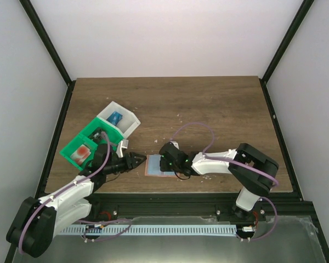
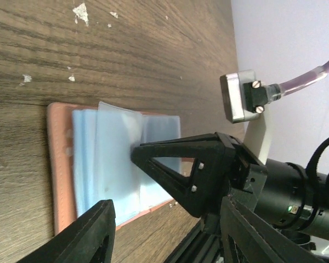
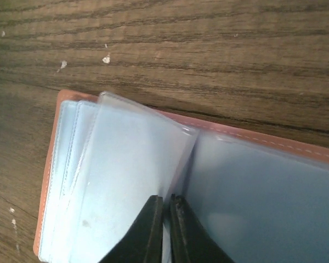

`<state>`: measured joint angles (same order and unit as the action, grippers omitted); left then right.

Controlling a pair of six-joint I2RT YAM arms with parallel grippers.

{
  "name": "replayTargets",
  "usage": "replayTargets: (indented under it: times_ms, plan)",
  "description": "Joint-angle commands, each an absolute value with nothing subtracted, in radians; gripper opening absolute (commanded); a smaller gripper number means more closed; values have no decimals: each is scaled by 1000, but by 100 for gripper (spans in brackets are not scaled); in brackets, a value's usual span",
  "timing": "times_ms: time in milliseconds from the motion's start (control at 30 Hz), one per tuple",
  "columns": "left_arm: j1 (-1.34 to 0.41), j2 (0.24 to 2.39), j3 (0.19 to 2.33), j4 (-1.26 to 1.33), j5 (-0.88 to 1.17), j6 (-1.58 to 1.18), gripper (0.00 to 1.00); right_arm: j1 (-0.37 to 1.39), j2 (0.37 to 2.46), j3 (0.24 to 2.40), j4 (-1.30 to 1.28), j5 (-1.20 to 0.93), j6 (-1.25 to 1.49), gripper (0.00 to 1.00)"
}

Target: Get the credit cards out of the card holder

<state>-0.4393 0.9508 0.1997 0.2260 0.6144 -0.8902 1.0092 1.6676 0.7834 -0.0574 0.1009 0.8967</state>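
White arm links [image 1: 215, 163], black joints [image 1: 259, 163], looping purple cables [image 1: 193, 124]

Arms: two. Claws: two, the left claw [image 1: 138, 160] and the right claw [image 1: 163, 162]. Tabletop [image 1: 208, 104]: one. Card holder [image 1: 155, 166]: one. Clear sleeves [image 3: 126, 175] in it: at least three layers show at the fanned edge, but the exact count cannot be told. Trays: two, one green tray [image 1: 75, 138] and one white tray [image 1: 132, 121]. Cards seen for certain: two, one blue card [image 1: 117, 117] and one red-and-white card [image 1: 83, 153]. One dark thing in the green tray is too small to tell.
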Motion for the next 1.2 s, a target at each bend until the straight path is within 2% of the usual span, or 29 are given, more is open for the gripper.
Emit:
replayTargets:
  times_ms: [0,467,733,1167]
  plan:
    - [-443,955,189,298,640,-921,55,1004,1668,755,-26,75,871,2]
    - [-446,1100,123,573,750,-1038,71,990,1572,591,231,0,908,1]
    - [-468,1186,119,688,764,-1073,73,941,1582,475,504,-170,1016,1]
    - [-501,1361,126,817,768,-1079,73,931,1595,450,565,-209,1046,1]
